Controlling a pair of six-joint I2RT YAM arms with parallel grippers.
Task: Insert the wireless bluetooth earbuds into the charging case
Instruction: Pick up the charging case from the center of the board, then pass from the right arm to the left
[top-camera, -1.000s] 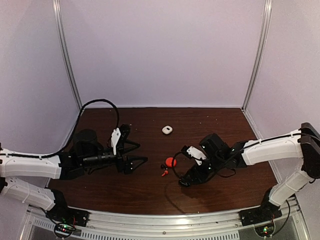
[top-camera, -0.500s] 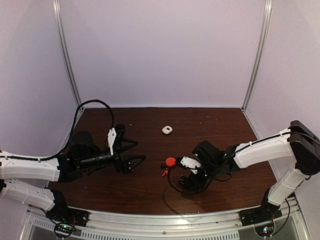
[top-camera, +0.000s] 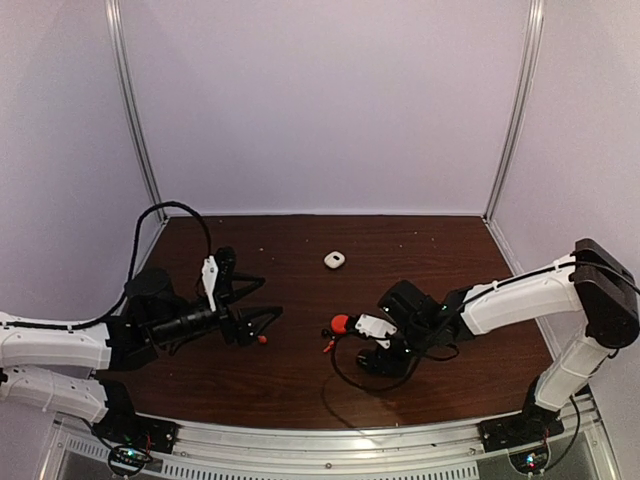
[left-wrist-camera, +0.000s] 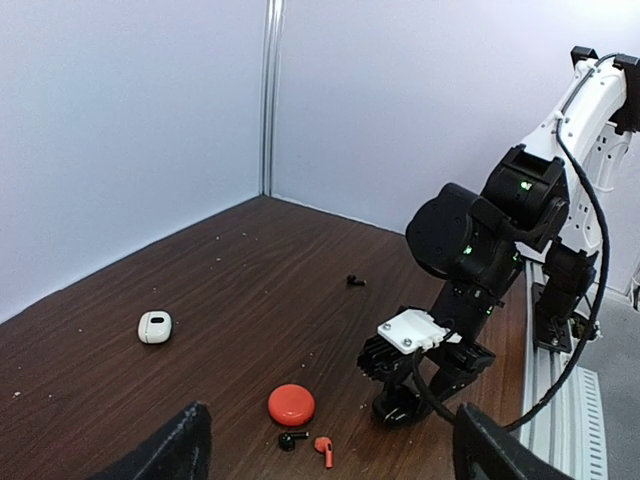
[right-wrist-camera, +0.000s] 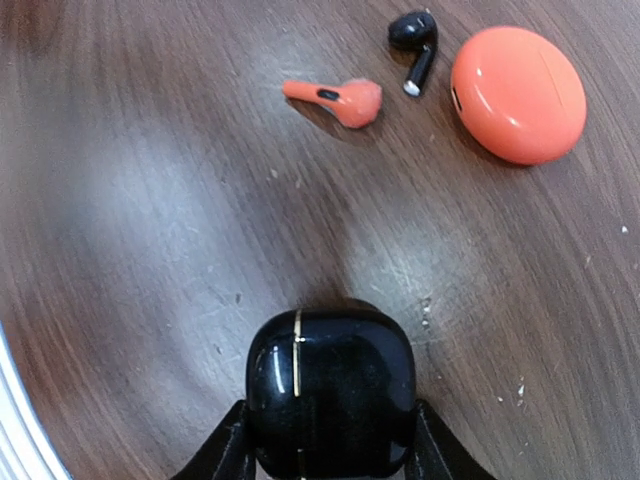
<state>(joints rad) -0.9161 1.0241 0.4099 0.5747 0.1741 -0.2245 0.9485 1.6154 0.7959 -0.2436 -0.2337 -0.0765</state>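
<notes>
My right gripper (top-camera: 374, 358) (right-wrist-camera: 330, 445) is shut on a glossy black charging case (right-wrist-camera: 330, 385), closed, with a gold seam, held low at the table; the case also shows in the left wrist view (left-wrist-camera: 400, 408). Just beyond it lie a red earbud (right-wrist-camera: 340, 98) (left-wrist-camera: 323, 450), a black earbud (right-wrist-camera: 414, 35) (left-wrist-camera: 293, 439) and a closed red round case (right-wrist-camera: 518, 92) (top-camera: 340, 322). My left gripper (top-camera: 262, 322) (left-wrist-camera: 330, 440) is open and empty, left of the red case and facing it.
A white case (top-camera: 334, 260) (left-wrist-camera: 154, 326) sits farther back at the middle. Another black earbud (left-wrist-camera: 354, 281) lies behind the right arm. A black cable (top-camera: 345, 375) loops in the air at the right wrist. Purple walls enclose the dark wooden table (top-camera: 300, 390).
My left gripper has drawn back to the left, still open. My right gripper, holding the black case, has moved left and down, closer to the red case and the earbuds.
</notes>
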